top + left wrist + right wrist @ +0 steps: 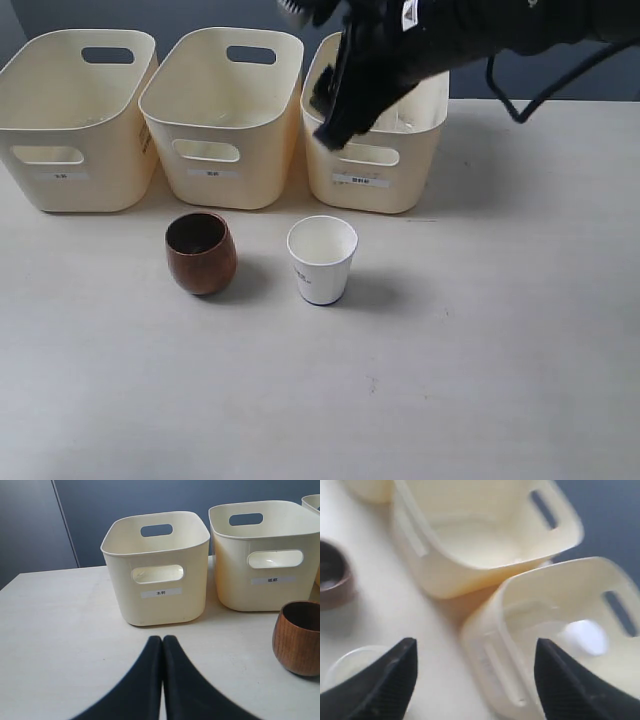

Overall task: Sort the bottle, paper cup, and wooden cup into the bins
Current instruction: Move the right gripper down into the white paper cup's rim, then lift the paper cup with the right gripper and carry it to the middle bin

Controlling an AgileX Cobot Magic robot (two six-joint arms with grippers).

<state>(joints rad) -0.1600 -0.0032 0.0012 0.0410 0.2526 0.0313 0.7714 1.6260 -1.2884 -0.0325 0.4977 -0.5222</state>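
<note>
cream-yellow bins [220, 120], reddish-brown wooden cup [201, 253], white paper cup [322, 259] — dark blue base

What we cannot make out — hidden, cropped and blurred parts

From outside, the right arm [400, 50] covers much of the right-hand bin [375, 185], so we cannot see inside it, and its gripper is a dark smear. The right wrist view is blurred throughout — a white blob [585, 637] in the nearer bin may be the bottle's cap, but we cannot say; the wooden cup [332, 580] and paper cup [350, 667] are cut by the edge. In the left wrist view the wooden cup is cropped, but the two bin labels [160, 593] in view are clear enough to read.
</note>
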